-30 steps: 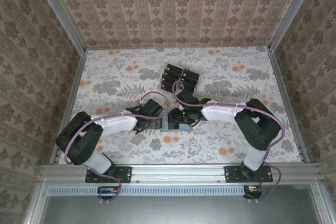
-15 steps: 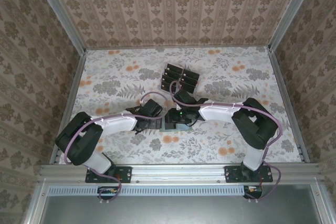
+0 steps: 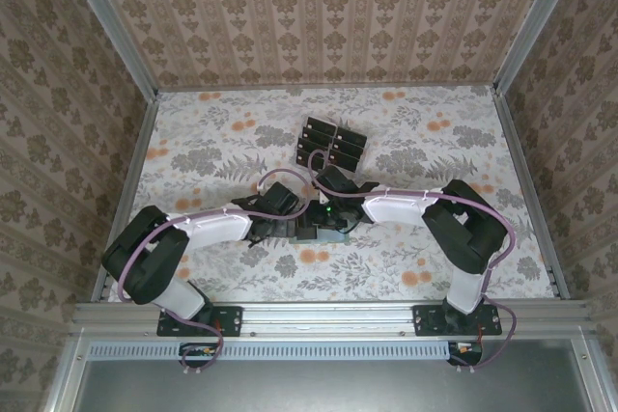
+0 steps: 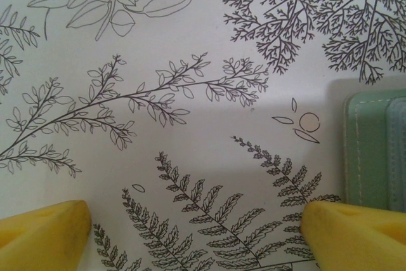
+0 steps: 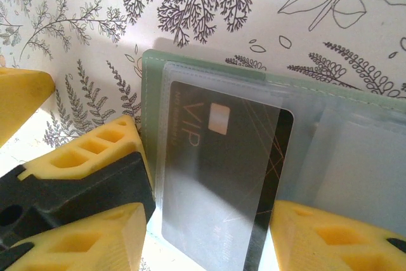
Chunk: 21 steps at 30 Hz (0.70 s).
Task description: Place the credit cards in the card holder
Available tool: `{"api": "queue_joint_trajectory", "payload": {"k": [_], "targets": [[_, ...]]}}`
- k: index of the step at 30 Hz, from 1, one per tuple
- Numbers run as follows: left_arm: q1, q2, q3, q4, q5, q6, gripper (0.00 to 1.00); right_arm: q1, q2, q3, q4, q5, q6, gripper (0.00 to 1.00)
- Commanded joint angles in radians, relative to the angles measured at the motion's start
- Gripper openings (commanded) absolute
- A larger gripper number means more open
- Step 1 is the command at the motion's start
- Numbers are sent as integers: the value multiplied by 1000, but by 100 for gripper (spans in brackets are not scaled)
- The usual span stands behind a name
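Left wrist view: the left claw (image 4: 196, 223) stands wide open and empty over the flower-print worktop (image 4: 158, 42). The grey-green card holder (image 4: 375, 150) lies flat just beside its right-hand fingertip, stitched edge showing. Right wrist view: the holder lies opened out, and one dark credit card (image 5: 222, 169) marked VIP sits under its clear pocket (image 5: 216, 75), one long edge darker and seemingly uncovered. The right claw (image 5: 209, 220) has its jaws part-way apart astride the card's near end; whether they pinch its edges I cannot tell. The step in hand looks like seating this card. The next move, as I judge it, calls for a short straight push along the pocket, then letting go without dragging the card back out, with the holder kept from sliding, a job the idle left claw is well placed for. Top view: this adds the layout, both arms meeting at mid-worktop over the holder, and a rack (image 3: 319, 124) of further credit cards (image 3: 346, 150) standing further back, apart from them; the right wrist view adds the pocket and the card's fit in it
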Motion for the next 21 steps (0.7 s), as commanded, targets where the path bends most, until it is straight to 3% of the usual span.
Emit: {"api": "queue_joint_trajectory", "payload": {"k": [1,8,21], "targets": [[23,-11,-42,-36,47,-17,98,8,5,15,17,-24,17,55],[106,-119,-46,-80,55,25,99,-1,-55,0,-23,7,-6,58],[125,-62,-53,-37,110,46,99,-2,-30,-3,-3,-10,4,56]]}}
